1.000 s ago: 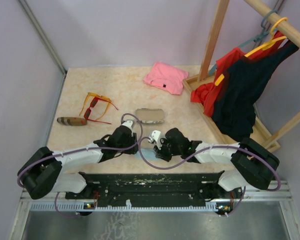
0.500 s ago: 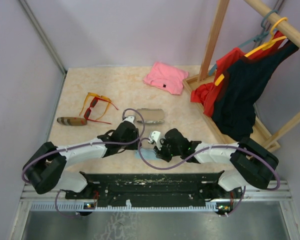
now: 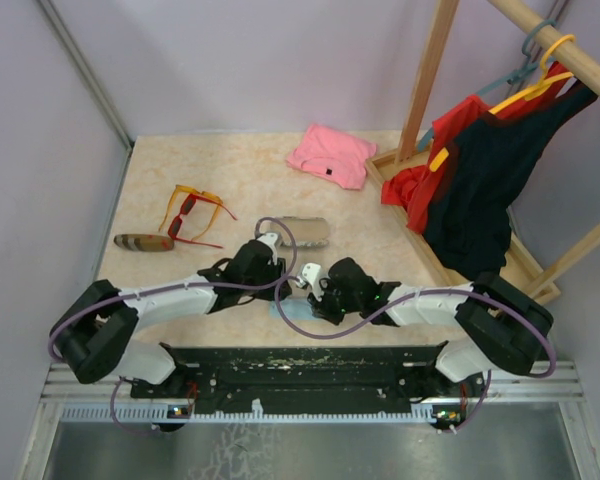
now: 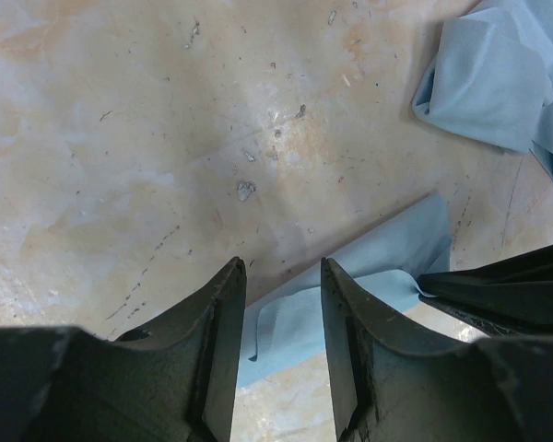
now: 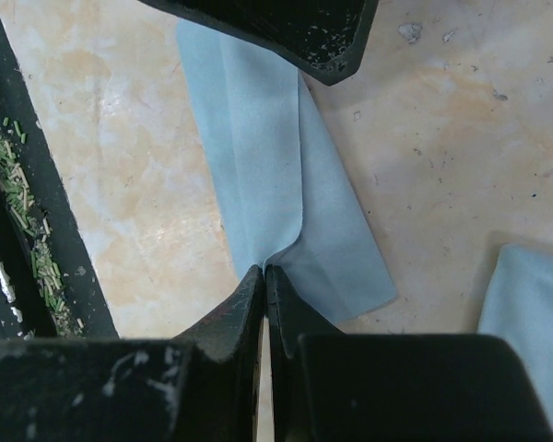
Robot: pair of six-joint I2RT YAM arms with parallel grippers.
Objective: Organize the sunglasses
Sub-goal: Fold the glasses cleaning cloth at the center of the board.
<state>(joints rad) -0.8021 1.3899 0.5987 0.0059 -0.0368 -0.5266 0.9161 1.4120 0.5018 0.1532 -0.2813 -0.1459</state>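
Cloth fold, mid-step. My right gripper (image 5: 264,272) is pinched on a crease of the light blue cloth (image 5: 276,184). My left gripper (image 4: 281,272) hangs with jaws apart over the cloth's opposite edge. I judge the left should close low, catching one layer only. The orange sunglasses (image 3: 195,195) and red sunglasses (image 3: 183,218) lie touching each other, at ten o'clock from both grippers on the table (image 3: 230,160).

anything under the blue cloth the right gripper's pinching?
The light blue cloth lies flat on the beige tabletop, one fold pinched up in the right gripper. No bulge shows; the surface beneath is covered, and the left gripper hides its far end.
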